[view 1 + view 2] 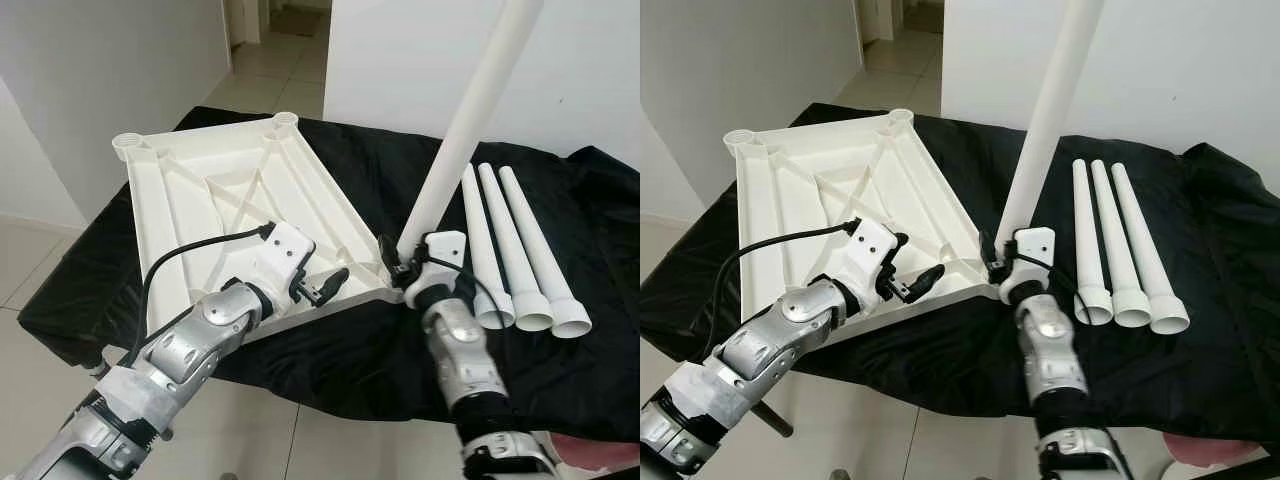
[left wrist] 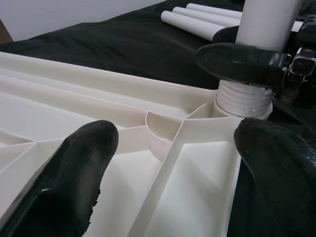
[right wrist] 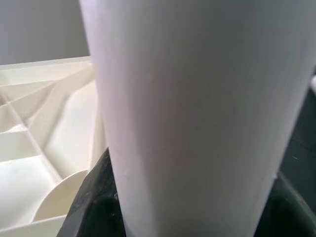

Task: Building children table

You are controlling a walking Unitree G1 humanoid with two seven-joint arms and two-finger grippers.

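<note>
- The step in hand looks like fitting the first leg: the right gripper (image 1: 400, 262) is clamped around the foot of a white table leg (image 1: 470, 110), which stands nearly upright, leaning a little away from the robot, at the near right corner of the upturned tabletop (image 1: 215, 215).
- In the left wrist view the leg's threaded end (image 2: 244, 96) sits at the corner socket (image 2: 217, 106), with several threads showing above the rim, so by this judgement it is not yet screwed home.
- The left gripper (image 1: 322, 286) hovers over the tabletop's near edge, just to the left of the right gripper, its fingers (image 2: 74, 177) spread wide and holding nothing; the ribbed underside lies between them.
- Three more legs (image 1: 515, 250) lie side by side on the black cloth (image 1: 360, 340), just to the right of the right gripper and apart from it, wide ends toward the robot.
- The far corner sockets (image 1: 285, 120) beyond the left gripper hold no legs.
- The next move probably calls for turning the leg about its own axis while keeping it square to the socket, with the left gripper pressing the tabletop down so it does not spin or slide on the cloth.
- No brand, label or writing can be read on the tabletop, the legs or the cloth.
</note>
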